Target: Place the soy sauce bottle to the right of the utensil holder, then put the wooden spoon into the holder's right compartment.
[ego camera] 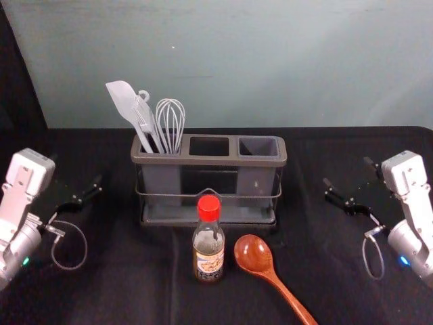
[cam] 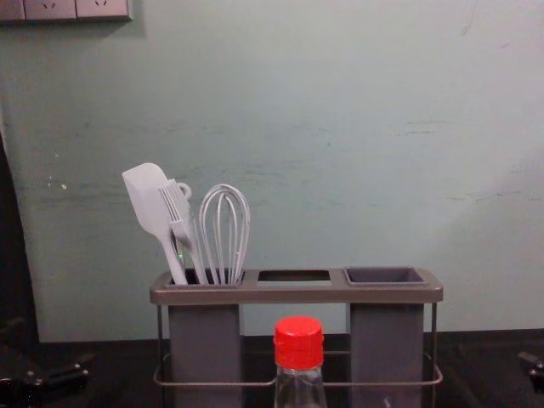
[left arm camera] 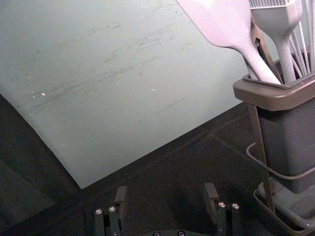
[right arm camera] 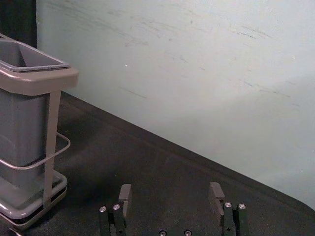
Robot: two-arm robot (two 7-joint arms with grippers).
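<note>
Out in front of the utensil holder (ego camera: 220, 160), roughly lined up with its middle, the soy sauce bottle (ego camera: 209, 252) is standing upright on the table (ego camera: 122, 288), red cap (ego camera: 209, 208) on. So yeah, it's on the near side of the holder, between that and the robot's body. The wooden spoon (ego camera: 254, 254) is lying on the table just to the right of the bottle, bowl end nearer the holder, handle running off at a slant toward the near right.

As for the holder itself, the left compartment has a pale spatula (ego camera: 124, 101), a brush-like tool (left arm camera: 279, 22) and a whisk (ego camera: 170, 122) sticking up out of it. The spatula leans out to the left. There's a middle opening next to that, then the right compartment (ego camera: 256, 181), a grey cup hanging in the frame.

Both arms are just hanging out at the sides btw. Left gripper (ego camera: 77, 170) is off to the left of the holder, well apart from the bottle and spoon, and its wrist view has the jaws spread wide with a gap between them. Right gripper (ego camera: 347, 172) is over on the right side of the holder, pretty much a mirror copy, jaws spread too. Behind it all is a plain greenish wall (ego camera: 237, 61).
</note>
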